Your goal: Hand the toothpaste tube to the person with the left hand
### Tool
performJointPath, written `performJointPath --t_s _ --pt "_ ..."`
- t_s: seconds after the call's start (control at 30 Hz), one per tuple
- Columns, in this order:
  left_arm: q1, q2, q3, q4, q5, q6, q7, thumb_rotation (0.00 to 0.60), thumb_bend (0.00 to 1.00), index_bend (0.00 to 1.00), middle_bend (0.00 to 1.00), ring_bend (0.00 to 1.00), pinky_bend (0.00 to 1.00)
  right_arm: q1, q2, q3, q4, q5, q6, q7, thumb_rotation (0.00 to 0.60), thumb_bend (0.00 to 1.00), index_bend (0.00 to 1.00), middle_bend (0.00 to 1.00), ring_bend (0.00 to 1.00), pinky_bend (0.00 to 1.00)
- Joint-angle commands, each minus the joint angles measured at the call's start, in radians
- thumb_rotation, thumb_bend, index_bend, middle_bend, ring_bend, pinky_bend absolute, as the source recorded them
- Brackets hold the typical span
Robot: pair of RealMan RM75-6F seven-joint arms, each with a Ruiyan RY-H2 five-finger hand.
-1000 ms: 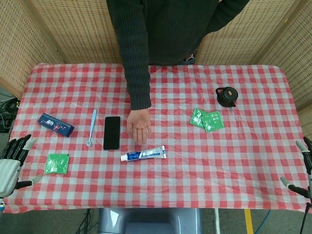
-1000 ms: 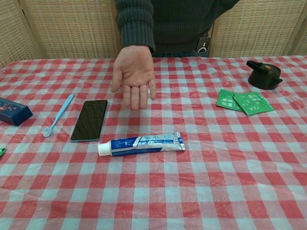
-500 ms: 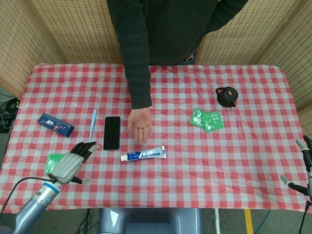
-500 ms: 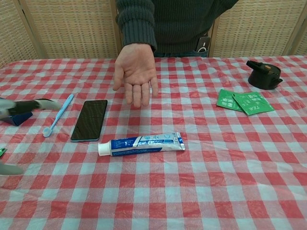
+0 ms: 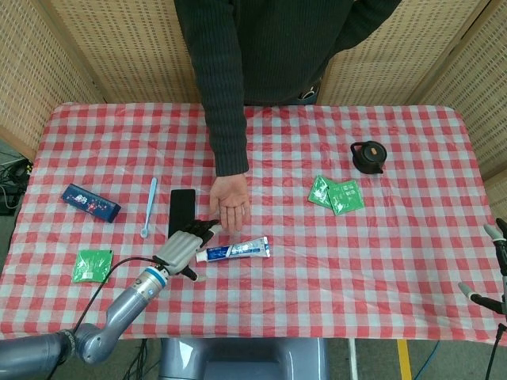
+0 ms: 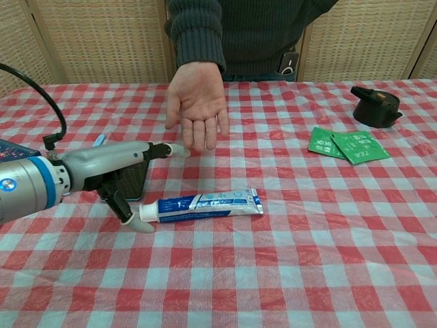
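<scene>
- Chest view puts your left robot hand (image 6: 113, 167) at the left of the frame, fingers spread and empty, hanging just over the cap end of the toothpaste tube (image 6: 203, 205); its thumb tip reaches down to the cloth beside the cap.
- The tube lies flat on the bench (image 6: 328, 260) at mid-frame, cap to the left and crimped tail to the right, not yet gripped.
- In the head view the same robot hand (image 5: 184, 247) sits low and left of centre, partly over the black phone (image 5: 181, 207), with the tube (image 5: 234, 251) just to its right.
- The person's hand (image 5: 230, 203) waits palm up, just above the tube in that view, near your fingertips.
- You are at the reach-and-grasp step, as I judge it: the approach is nearly complete, but closing, lifting and handing over all remain.
- Next, shift a little toward the tube's body, bring thumb and fingers to opposite sides of it, and close gently; the soft tube may squash or slip.
- Mind the phone beside your fingers, and the blue toothbrush (image 5: 149, 207) further left.
- Your right robot hand (image 5: 493, 265) shows only at the right edge of the head view, a few fingers spread and holding nothing, well apart from everything.
</scene>
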Motion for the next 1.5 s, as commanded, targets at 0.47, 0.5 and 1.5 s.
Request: performJointPath --t_s 0.47,0.5,1.5 --pt "-0.129 -0.215 -0.019 0.147 -0.233 0.077 0.202 0.6 0.2 0.27 0.15 0.22 0.28 0.001 0.014 0.009 0.015 0.022 -0.014 0.06 0.6 0.0 0.09 0.0 0.0 0.0" --pt "-0.131 -0.22 -0.018 0.151 -0.233 0.081 0.203 0.6 0.2 0.29 0.17 0.24 0.31 0.001 0.015 0.009 0.016 0.023 -0.014 0.063 0.6 0.0 0.09 0.0 0.0 0.0" --pt "-0.059 -0.06 0.163 0.038 0.093 0.235 0.081 0.6 0.42 0.65 0.51 0.56 0.68 0.002 0.011 0.007 0.016 0.016 -0.015 0.052 0.6 0.0 0.09 0.0 0.0 0.0"
